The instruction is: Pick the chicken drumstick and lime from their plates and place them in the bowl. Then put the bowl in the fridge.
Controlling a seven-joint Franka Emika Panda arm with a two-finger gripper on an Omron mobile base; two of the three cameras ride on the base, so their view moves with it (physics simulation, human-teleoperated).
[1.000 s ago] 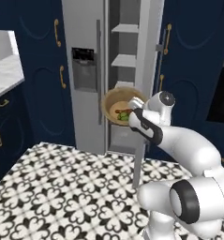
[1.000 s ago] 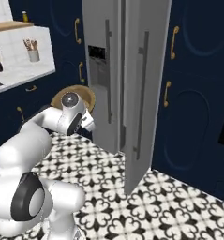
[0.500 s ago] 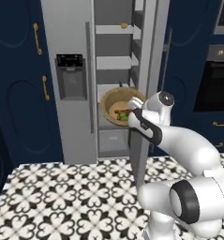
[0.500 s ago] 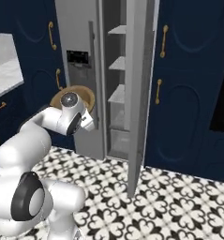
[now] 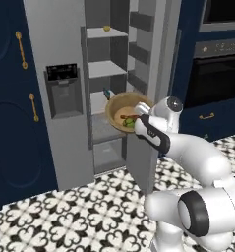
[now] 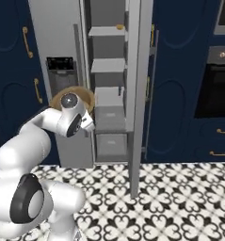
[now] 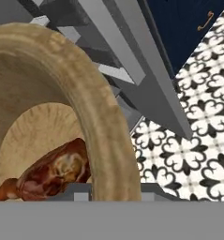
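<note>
With its right door swung wide, the fridge (image 5: 65, 59) stands directly ahead of the arm, grey shelves exposed from top to bottom. A small yellowish item (image 5: 106, 28) sits on the top shelf; a small dark bottle-like object (image 5: 107, 93) sits further down, just behind the bowl.

The bowl (image 5: 125, 111) is held up at mid-shelf height, its mouth tilted toward the left base camera, just in front of the shelf opening and not yet resting on anything. The fingers (image 5: 138, 118) are closed on the right rim of the bowl, so the bowl extends to the left of the fingers. From the right base view, the bowl (image 6: 83, 96) shows as a brown arc behind the wrist, left of the open compartment.

Inside the bowl lie the drumstick (image 7: 52, 174) and the lime (image 5: 130, 124), both against the low side of the tilted bowl.

The move in hand appears to be insertion: forward travel onto the middle shelf (image 5: 103, 129). Levelling the bowl first would likely keep the contents from rolling out.
</note>
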